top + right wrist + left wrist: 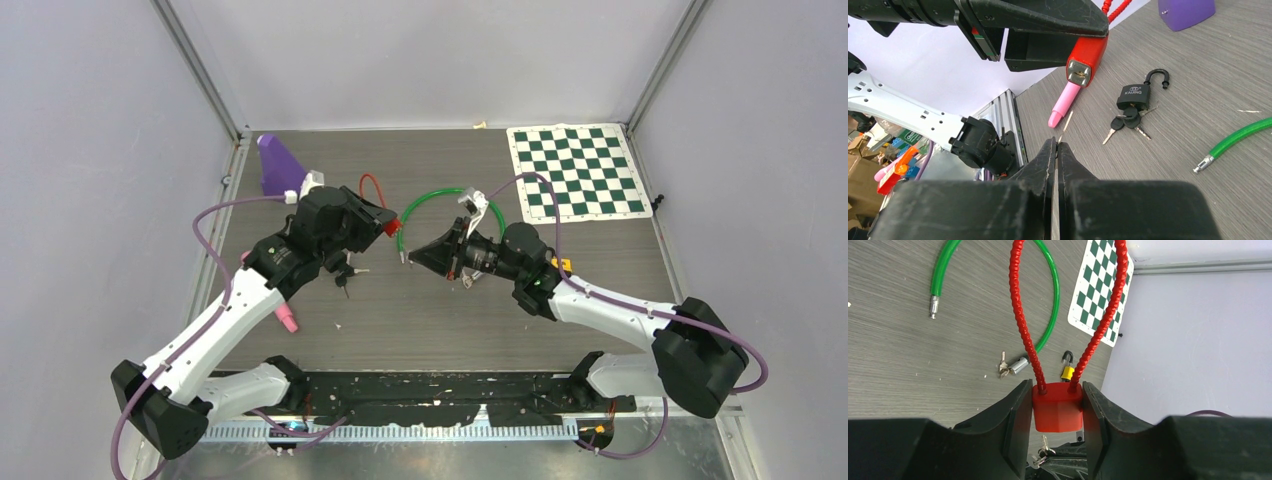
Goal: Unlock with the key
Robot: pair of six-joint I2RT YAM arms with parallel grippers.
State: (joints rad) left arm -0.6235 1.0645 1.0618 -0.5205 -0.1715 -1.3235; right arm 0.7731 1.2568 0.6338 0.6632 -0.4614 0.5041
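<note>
Lock and key face off above your table (450, 320).
Your left fingers (1018, 425) are clamped on the red lock (1058, 412), raised off the table; your right fingers (1047, 160) are pressed together on a small key (1066, 121), its tip near the keyhole (1079, 73).

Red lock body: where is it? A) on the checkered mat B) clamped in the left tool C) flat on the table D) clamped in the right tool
B: left wrist view shows the red lock body wedged between fingers of the left tool; the right tool pinches only a thin key.
</note>
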